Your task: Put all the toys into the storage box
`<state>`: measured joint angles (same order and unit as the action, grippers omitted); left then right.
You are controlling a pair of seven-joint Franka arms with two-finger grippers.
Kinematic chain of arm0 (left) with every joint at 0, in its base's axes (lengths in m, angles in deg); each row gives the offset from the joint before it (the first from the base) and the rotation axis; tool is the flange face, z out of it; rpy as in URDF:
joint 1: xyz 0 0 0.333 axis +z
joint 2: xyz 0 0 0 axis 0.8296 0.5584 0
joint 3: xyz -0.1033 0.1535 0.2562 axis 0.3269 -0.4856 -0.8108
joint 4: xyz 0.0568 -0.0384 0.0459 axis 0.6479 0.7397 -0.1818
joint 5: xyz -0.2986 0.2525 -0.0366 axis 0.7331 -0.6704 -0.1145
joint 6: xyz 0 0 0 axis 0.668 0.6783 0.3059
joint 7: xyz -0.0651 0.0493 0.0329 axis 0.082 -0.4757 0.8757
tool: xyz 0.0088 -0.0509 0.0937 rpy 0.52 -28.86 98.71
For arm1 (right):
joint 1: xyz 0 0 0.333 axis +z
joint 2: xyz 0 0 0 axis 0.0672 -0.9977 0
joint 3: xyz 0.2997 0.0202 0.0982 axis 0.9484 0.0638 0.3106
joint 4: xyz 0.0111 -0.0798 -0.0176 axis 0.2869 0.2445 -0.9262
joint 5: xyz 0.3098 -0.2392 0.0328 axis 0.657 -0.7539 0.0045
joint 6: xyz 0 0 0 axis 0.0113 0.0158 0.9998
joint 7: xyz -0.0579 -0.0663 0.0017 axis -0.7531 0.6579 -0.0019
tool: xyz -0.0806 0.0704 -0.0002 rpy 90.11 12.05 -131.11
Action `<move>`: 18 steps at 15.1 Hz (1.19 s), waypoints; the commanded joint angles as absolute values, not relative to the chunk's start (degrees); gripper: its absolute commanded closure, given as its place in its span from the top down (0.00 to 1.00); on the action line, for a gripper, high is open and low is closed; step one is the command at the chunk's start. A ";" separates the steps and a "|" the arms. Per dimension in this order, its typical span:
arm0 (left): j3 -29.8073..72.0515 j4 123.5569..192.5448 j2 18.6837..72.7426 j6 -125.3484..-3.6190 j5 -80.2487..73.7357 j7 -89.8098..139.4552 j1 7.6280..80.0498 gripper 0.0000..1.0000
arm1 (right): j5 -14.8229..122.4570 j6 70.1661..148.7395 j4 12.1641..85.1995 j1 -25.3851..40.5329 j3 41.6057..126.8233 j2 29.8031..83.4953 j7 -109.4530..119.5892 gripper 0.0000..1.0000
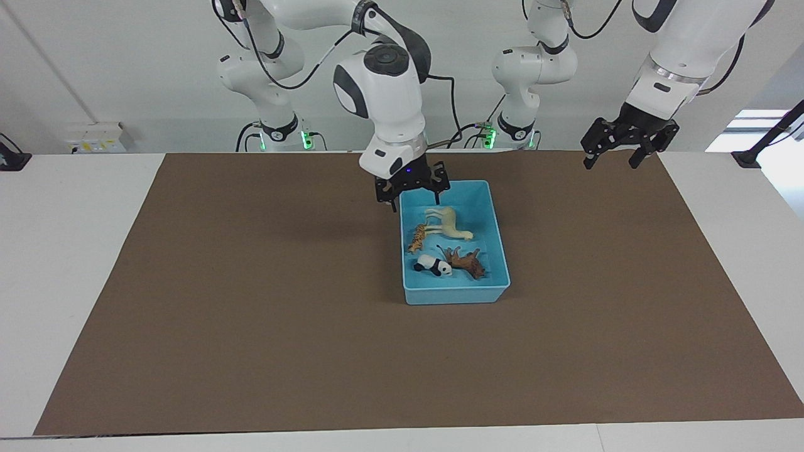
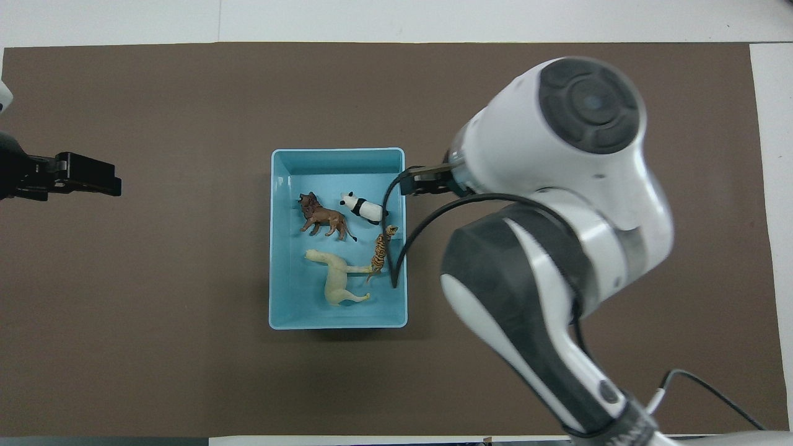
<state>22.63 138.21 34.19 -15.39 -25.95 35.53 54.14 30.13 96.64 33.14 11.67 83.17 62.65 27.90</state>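
Hovering by the box's [image 1: 496,232] right rim, the right gripper [image 1: 411,188] hangs spread and empty — llama [image 1: 447,225], tiger [image 1: 418,238], panda [image 1: 433,266] and brown animal [image 1: 466,262] lie inside; left gripper [image 1: 622,147] waits open over the mat [image 1: 251,282].

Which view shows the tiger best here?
The overhead view: the tiger lies in the blue box by the wall toward the right arm's end, its stripes plain, touching the llama. The facing view shows the tiger smaller, beside the llama, below the right gripper.
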 commanded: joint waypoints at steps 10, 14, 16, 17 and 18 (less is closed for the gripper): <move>22.31 137.71 33.81 -13.20 -29.01 38.95 54.30 1.00 | 30.53 83.80 34.92 -12.64 82.90 74.09 8.94 1.00; 22.31 137.80 33.81 -13.73 -28.57 39.04 54.30 1.00 | 24.56 80.00 40.36 -10.89 83.43 77.16 9.46 1.00; 22.31 137.80 33.81 -13.73 -28.57 39.04 54.39 1.00 | 24.11 81.40 43.70 -10.35 83.34 78.57 9.38 1.00; 22.31 137.71 33.81 -13.64 -28.48 38.95 54.30 1.00 | 24.02 83.68 46.76 -10.53 83.34 79.97 9.29 1.00; 22.31 137.80 33.81 -13.64 -28.48 39.03 54.30 1.00 | 23.84 86.57 50.19 -10.88 83.34 81.47 9.03 1.00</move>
